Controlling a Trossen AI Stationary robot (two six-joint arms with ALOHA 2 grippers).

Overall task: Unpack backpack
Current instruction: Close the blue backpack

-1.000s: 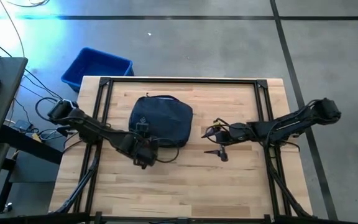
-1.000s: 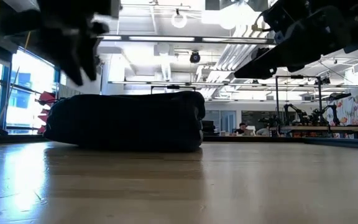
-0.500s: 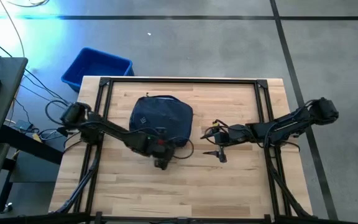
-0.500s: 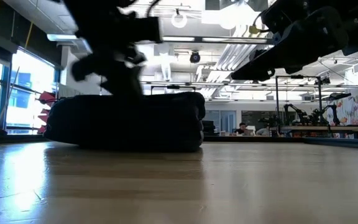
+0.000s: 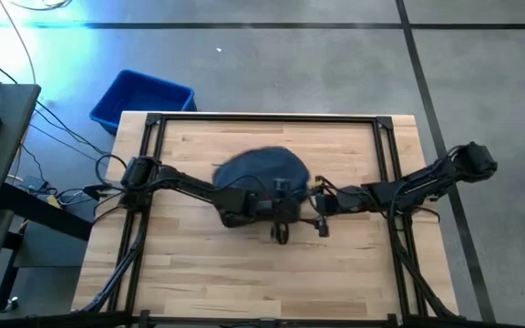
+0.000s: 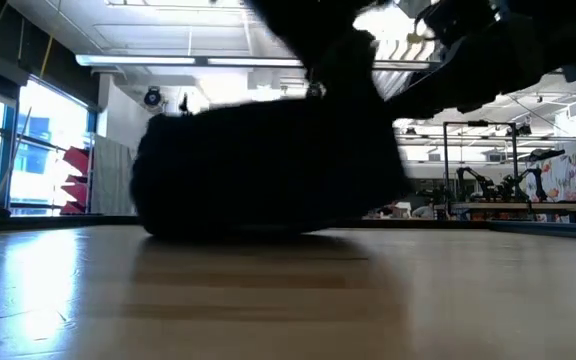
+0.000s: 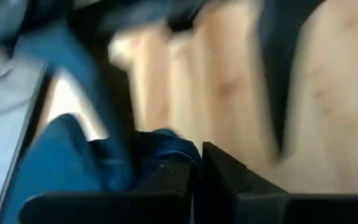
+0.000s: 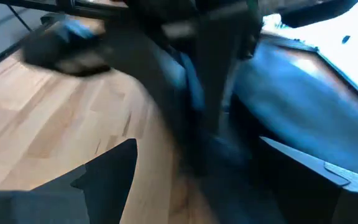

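From above, no writing can be read on the navy backpack (image 5: 261, 168), which is blurred at the centre of the bench (image 5: 199, 273). It lay left of centre a second ago and now sits further right. The left arm stretches from the left edge across the middle, its left tool (image 5: 282, 232) low at centre with fingers together on backpack fabric; a second ago it hung open at the bag's lower left. The right arm reaches in from the right, its right tool (image 5: 321, 225) spread open just beside the bag, unmoved. A blue bin (image 5: 140, 98) stands on the floor at upper left.

At bench height, the backpack (image 6: 268, 165) fills the middle as a dark mass.

Past the left wrist, blue cloth (image 7: 73, 162) is pinched between dark fingers (image 7: 229, 180).

Past the right wrist, the bag (image 8: 303, 112) lies right, beyond splayed fingers (image 8: 107, 165).
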